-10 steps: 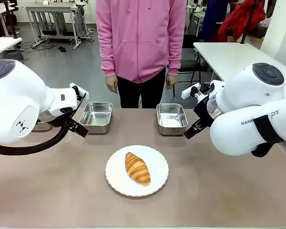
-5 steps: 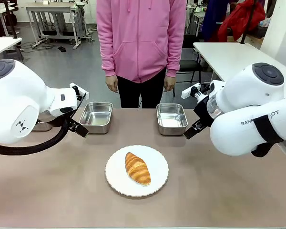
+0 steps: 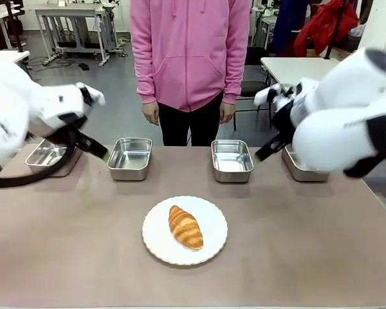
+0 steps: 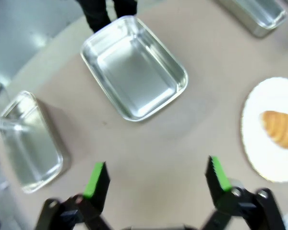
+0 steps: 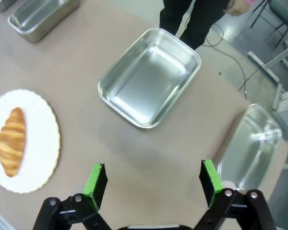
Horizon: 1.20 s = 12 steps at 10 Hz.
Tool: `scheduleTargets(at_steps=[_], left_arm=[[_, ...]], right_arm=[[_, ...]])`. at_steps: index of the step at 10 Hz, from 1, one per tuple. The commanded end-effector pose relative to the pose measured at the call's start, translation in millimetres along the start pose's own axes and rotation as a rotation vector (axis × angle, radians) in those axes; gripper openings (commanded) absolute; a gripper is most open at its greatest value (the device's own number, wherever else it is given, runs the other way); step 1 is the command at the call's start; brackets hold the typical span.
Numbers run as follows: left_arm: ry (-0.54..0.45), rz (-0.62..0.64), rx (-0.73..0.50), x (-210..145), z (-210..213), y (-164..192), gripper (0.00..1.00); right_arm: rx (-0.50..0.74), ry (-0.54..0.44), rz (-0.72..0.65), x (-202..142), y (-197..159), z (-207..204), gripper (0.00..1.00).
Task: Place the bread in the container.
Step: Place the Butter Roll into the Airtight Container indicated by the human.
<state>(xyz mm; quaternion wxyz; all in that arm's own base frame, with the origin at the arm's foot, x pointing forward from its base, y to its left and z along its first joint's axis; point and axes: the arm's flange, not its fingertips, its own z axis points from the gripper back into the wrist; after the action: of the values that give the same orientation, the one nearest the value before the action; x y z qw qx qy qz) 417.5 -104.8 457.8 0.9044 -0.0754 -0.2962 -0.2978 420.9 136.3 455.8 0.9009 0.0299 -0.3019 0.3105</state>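
Golden-brown bread [image 3: 185, 227] on white plate [image 3: 156, 240], long axis far-left to near-right.

My left arm [image 3: 32, 116] at the upper left of the frame, my right arm [image 3: 347, 129] at the upper right, left gripper [image 4: 156, 175] jaws spread wide, right gripper [image 5: 152, 182] spread alike, both empty

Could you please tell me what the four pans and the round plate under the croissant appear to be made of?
The pans look like stainless steel with a polished finish: their silvery walls mirror the light and the rims are rolled. The plate looks like glazed white ceramic, though it could be melamine: it is smooth and opaque, with a scalloped edge and a faint sheen.
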Motion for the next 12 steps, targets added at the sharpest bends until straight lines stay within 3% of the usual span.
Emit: scheduleTargets(at_steps=[1, 3, 5, 6, 9, 10, 12], left_arm=[[0.011, -0.046, -0.091, 13, 44, 59, 1.00], [0.002, -0.089, -0.191, 10, 78, 118, 1.00], [-0.041, -0.177, -0.300, -14, 93, 183, 1.00], [-0.057, -0.195, -0.296, -28, 90, 208, 1.00], [-0.153, -0.214, -0.280, -61, 80, 235, 1.00], [-0.083, -0.196, -0.284, -62, 92, 224, 1.00], [-0.083, -0.196, -0.284, -62, 92, 224, 1.00]], right_arm=[[0.060, -0.024, -0.002, -1, -62, 39, 1.00], [0.125, -0.098, -0.004, -24, -132, 73, 1.00], [0.198, -0.147, -0.005, -60, -195, 83, 1.00], [0.245, -0.202, -0.006, -76, -215, 81, 1.00], [0.227, -0.289, -0.002, -103, -229, 76, 1.00], [0.219, -0.221, -0.036, -106, -222, 90, 1.00], [0.219, -0.221, -0.036, -106, -222, 90, 1.00]])
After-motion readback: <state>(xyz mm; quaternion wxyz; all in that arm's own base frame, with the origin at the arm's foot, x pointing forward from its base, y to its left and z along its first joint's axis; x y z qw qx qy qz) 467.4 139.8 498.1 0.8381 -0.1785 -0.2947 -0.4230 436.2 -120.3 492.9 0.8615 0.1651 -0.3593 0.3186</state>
